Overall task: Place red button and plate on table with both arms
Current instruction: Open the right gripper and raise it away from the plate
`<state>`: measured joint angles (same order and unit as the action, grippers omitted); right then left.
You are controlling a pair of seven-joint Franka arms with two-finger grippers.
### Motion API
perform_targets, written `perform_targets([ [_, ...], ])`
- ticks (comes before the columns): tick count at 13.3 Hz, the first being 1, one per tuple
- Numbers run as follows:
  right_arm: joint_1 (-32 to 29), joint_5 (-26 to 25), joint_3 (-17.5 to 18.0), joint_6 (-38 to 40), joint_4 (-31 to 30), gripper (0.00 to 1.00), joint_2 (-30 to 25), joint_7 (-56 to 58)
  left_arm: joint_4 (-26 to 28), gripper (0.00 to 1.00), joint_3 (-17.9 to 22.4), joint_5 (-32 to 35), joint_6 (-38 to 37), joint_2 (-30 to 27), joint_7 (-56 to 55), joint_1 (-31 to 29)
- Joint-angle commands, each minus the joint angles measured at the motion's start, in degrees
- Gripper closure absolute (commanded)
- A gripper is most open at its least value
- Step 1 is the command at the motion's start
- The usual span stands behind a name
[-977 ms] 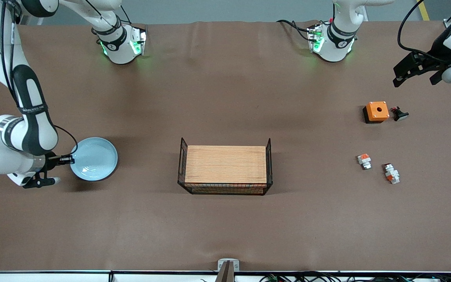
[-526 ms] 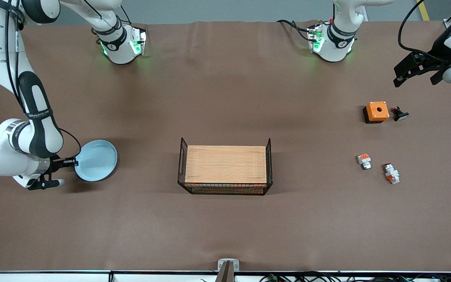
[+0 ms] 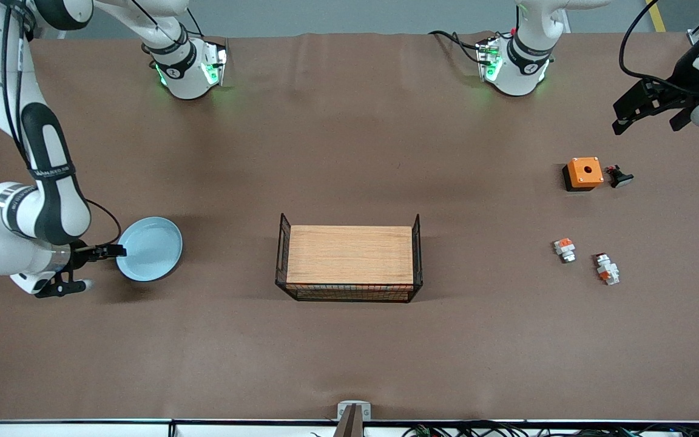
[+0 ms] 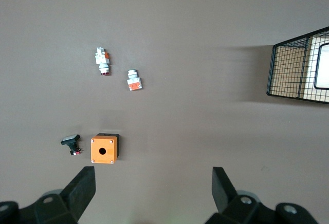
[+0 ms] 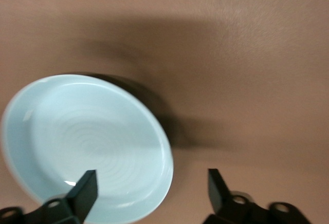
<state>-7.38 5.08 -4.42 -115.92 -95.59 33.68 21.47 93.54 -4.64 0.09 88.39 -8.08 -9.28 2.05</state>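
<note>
The pale-blue plate (image 3: 150, 249) lies toward the right arm's end of the brown table (image 3: 349, 352). It has a dark shadow under its edge in the right wrist view (image 5: 87, 142). My right gripper (image 3: 97, 266) is open and straddles the plate's rim (image 5: 150, 185), one finger over the plate's inside and one outside it. The red button (image 3: 606, 269) lies on the table toward the left arm's end, also in the left wrist view (image 4: 103, 61). My left gripper (image 3: 644, 112) is open and empty, high over that end (image 4: 154, 193).
A wooden stand with black wire sides (image 3: 349, 262) sits mid-table. A stubby white-and-orange piece (image 3: 564, 249) lies beside the red button. An orange box with a hole (image 3: 584, 173) and a black button (image 3: 619, 176) lie farther from the front camera.
The plate's edge at my right gripper has come down, so the plate now lies on the table. My right wrist has shifted slightly beside it. My left gripper has barely drifted.
</note>
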Motion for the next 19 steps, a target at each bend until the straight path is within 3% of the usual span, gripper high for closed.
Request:
perform_targets([
  [1, 2.09, -0.77, 0.11, 4.54, -1.26, 0.02, -7.38, -6.94, -0.64, 0.0, 0.07, -0.44, 0.03, -0.01, 0.14, -0.2],
  [5, 7.01, -1.56, 0.11, 8.33, -1.53, 0.02, -15.47, -16.88, -0.81, 0.0, 0.07, -0.44, 0.03, -0.01, 0.31, -0.38],
  [13, 8.61, -1.74, 0.46, 16.42, -1.09, 0.01, -29.62, -17.96, -0.72, 0.0, -0.02, -0.35, -0.15, 0.17, 0.31, -0.38],
  [19, 8.43, -1.83, 0.2, 23.8, 5.93, 0.01, -31.22, -18.22, -0.72, 0.0, -0.02, -0.35, -0.23, 0.17, 0.31, -0.38],
])
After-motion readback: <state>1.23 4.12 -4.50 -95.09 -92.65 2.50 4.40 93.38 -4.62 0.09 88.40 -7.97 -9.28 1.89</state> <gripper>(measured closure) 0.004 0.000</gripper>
